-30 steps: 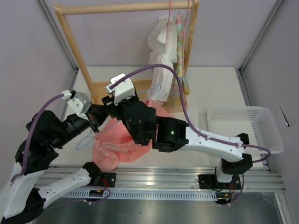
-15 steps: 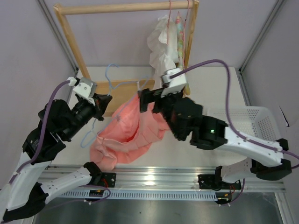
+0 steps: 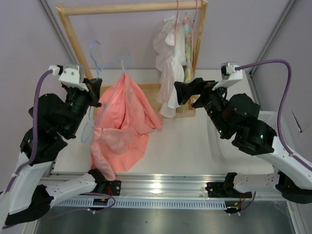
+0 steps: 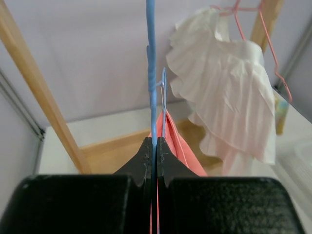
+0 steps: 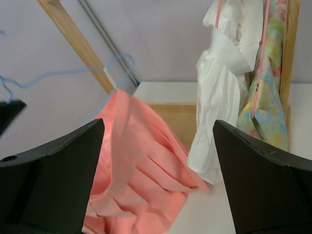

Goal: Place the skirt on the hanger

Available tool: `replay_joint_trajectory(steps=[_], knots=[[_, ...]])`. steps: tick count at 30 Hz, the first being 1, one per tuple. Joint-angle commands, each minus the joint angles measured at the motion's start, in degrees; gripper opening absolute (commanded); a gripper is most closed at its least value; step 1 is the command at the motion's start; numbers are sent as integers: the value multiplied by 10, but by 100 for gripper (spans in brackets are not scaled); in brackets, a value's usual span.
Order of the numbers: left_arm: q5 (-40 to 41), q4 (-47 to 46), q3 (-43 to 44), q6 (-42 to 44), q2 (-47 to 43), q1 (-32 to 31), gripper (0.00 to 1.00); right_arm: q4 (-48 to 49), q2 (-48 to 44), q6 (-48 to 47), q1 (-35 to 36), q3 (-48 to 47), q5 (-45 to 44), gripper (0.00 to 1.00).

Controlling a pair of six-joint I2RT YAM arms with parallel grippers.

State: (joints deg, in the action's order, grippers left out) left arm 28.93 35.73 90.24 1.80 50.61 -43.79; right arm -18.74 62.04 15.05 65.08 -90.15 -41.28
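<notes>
The salmon-pink pleated skirt [image 3: 122,122] hangs from the light-blue wire hanger [image 3: 108,63], with its lower part bunched on the table near the front edge. My left gripper [image 3: 95,90] is shut on the hanger's wire. In the left wrist view the jaws [image 4: 155,145] pinch the blue hanger [image 4: 151,73], with the skirt [image 4: 181,152] just behind them. My right gripper [image 3: 183,92] stands wide open to the right of the skirt, touching nothing. Between its spread fingers [image 5: 158,124], the skirt [image 5: 141,165] and the hanger [image 5: 73,73] lie ahead.
A wooden rack [image 3: 131,7] stands at the back. On pink-red hangers it holds a white ruffled garment [image 3: 168,63] and a pastel garment [image 3: 186,44]. A white basket [image 3: 273,118] sits at the right, mostly behind my right arm.
My right gripper opened, let go of the skirt and drew back to the right. My left arm raised the hanger up and left, so the skirt now hangs from it.
</notes>
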Motion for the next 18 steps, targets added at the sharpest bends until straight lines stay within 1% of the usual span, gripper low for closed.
replay_joint_trajectory(steps=[1,2,3,4,5,8,9,10,11,12,13,14,16,18], knots=[[76,-144,49,58,26,3,0,-27,-12,22,-16,18,27,100],[79,-173,54,71,37,5,0,-31,-14,25,-20,21,29,100],[72,-176,85,91,54,8,0,-37,-17,28,-24,23,30,99],[67,-177,98,95,89,19,0,-37,-24,31,-28,29,34,99],[56,-179,123,96,105,28,0,-38,-27,32,-35,32,41,99],[11,-196,161,85,158,70,0,-39,-40,33,-48,42,50,99],[-4,-181,173,67,174,84,0,-41,-42,32,-50,42,52,99],[-31,-173,208,57,190,112,0,-47,-45,31,-55,42,57,99],[-44,-170,216,48,216,125,0,-50,-46,31,-58,41,60,99],[-55,-164,223,26,228,152,0,-53,-46,31,-65,41,68,99],[-87,-148,251,12,240,166,0,-57,-46,32,-70,42,73,99],[-98,-140,259,1,262,178,0,-58,-48,33,-74,45,79,99],[-118,-133,271,-25,278,208,0,-59,-50,35,-86,49,96,99],[-156,-136,275,-50,296,237,0,-56,-56,32,-97,58,102,99]])
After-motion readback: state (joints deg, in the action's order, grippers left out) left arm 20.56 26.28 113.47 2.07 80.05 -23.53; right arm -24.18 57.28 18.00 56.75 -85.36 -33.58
